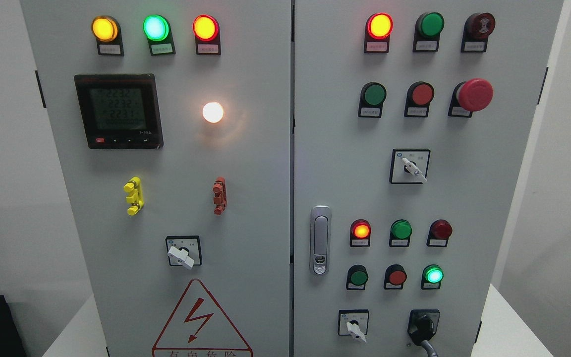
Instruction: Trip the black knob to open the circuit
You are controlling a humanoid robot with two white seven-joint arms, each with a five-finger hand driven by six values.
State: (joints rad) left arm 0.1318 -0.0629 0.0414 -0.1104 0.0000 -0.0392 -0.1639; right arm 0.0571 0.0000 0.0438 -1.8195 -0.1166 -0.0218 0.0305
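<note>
Black knob (423,326) low on the right cabinet door (503,198), no robot hand in view.
Its handle seems to point down-right, partly cropped; finger state cannot be told.

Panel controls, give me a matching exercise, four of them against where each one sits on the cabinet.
Things:
1. black knob
2. meter
3. mushroom button
4. door handle

Places:
A. upper left of the left door
B. left edge of the right door, mid height
C. bottom right of the right door
D. upper right of the right door

Pairs: 1-C, 2-A, 3-D, 4-B
</note>
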